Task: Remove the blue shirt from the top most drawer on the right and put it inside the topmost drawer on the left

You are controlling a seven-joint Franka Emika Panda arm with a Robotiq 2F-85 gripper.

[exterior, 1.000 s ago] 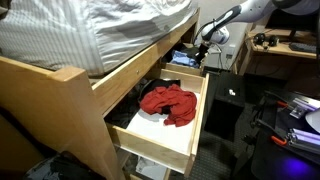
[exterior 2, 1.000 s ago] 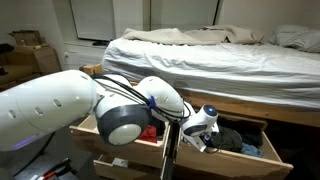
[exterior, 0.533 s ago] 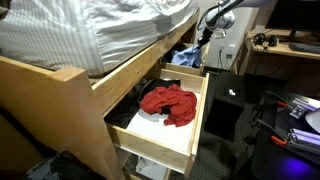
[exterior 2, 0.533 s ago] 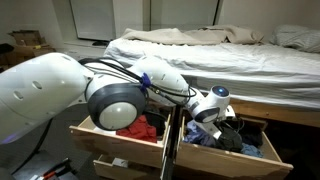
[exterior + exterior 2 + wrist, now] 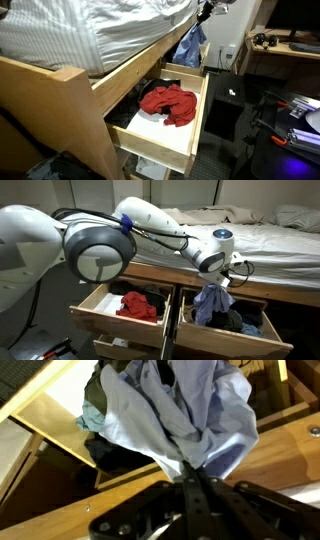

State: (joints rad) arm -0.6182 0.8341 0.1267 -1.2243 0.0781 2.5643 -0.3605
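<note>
Within the last 1 second the arm has risen. The tool was low among the clothes in the right top drawer, and it now sits up level with the mattress edge of the bed. It has brought the blue shirt up with it.

The wrist view shows the tool pinched narrow on a gathered fold of the blue shirt, with the rest of the cloth hanging loose below the grip. In an exterior view the shirt hangs from the tool as 1 long bunch beside the bed's side rail, over the far drawer.

The lift-out looks nearly complete. The shirt is off the pile of dark clothes left in that drawer. Its lowest folds still hang about level with the drawer's back edge, and I cannot tell whether they are fully clear of it.

The left top drawer stands open, with a red garment heaped toward its right side and bare floor toward its left side. In an exterior view the red garment fills the middle of that drawer.

What likely remains is a sideways carry over the 2 adjoining drawer sides. The trailing hem could catch there unless it is lifted higher.
</note>
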